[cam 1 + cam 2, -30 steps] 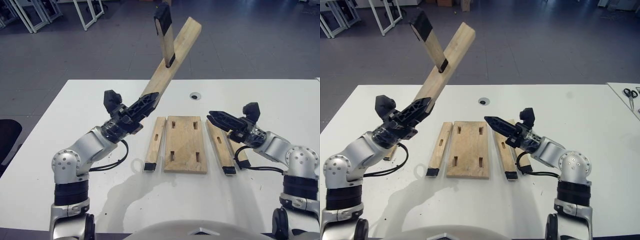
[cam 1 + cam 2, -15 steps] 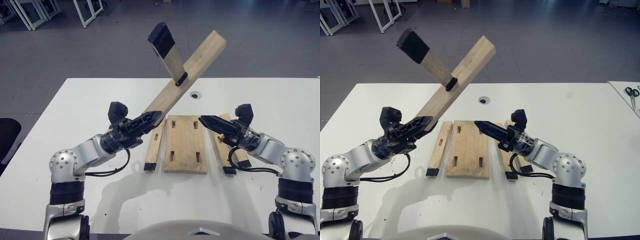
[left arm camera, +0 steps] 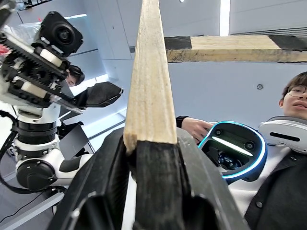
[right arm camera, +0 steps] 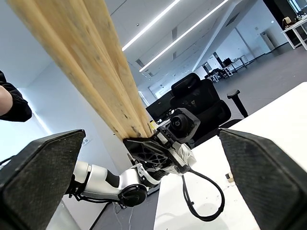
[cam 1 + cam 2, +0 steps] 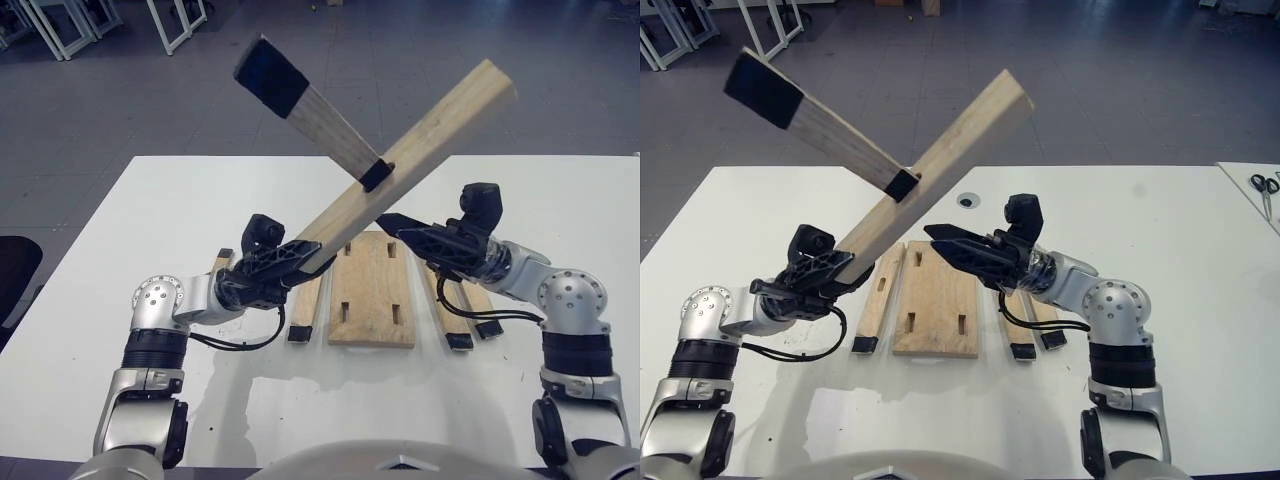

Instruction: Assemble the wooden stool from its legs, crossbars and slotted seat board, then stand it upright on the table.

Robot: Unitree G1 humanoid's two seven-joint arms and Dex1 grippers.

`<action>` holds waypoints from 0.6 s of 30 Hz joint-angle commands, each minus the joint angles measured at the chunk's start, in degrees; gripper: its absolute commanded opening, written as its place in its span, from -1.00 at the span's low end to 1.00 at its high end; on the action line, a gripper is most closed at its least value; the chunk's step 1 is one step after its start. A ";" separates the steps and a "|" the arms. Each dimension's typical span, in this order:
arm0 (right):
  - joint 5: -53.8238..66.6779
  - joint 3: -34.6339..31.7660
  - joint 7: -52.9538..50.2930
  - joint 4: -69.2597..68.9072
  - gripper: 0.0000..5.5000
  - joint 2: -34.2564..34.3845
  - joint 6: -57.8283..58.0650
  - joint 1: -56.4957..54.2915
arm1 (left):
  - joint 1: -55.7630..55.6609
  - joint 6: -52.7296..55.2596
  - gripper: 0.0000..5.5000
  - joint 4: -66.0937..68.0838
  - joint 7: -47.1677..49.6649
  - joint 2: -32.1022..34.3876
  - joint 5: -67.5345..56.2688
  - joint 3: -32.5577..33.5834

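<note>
Wooden leg (image 5: 430,132) has swung lower toward the right pincer (image 5: 392,222)

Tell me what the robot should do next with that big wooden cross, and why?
Probably shut the open right claw on the long plank. The left claw alone grips its low end, tilted up in the air, and the right claw sits right beside it.

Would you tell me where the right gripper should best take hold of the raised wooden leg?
Probably the bare stretch of the wooden leg between the left gripper and the crossbar, from the robot's right: the open right gripper faces it there, and that stretch is straight and unobstructed.
</note>
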 commanded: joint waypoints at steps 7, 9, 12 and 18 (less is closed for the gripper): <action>-1.74 3.52 -1.32 -6.47 0.85 5.55 -5.17 -2.89 | 0.67 -0.74 -0.62 -2.14 -2.01 1.21 -0.77 -3.58; -2.20 4.34 -1.44 -6.87 0.71 5.77 -5.38 -3.26 | 1.02 -1.12 -0.62 -2.58 -1.88 1.17 -0.77 -3.72; -2.05 4.81 -1.10 -7.06 0.52 5.51 -5.03 -3.47 | 1.26 -1.49 -0.62 -2.83 -1.64 1.09 -0.77 -3.74; 0.16 3.44 -0.10 -6.75 0.08 4.40 -4.06 -4.10 | 1.08 -1.52 -0.62 -2.12 -1.06 1.19 -0.77 -3.71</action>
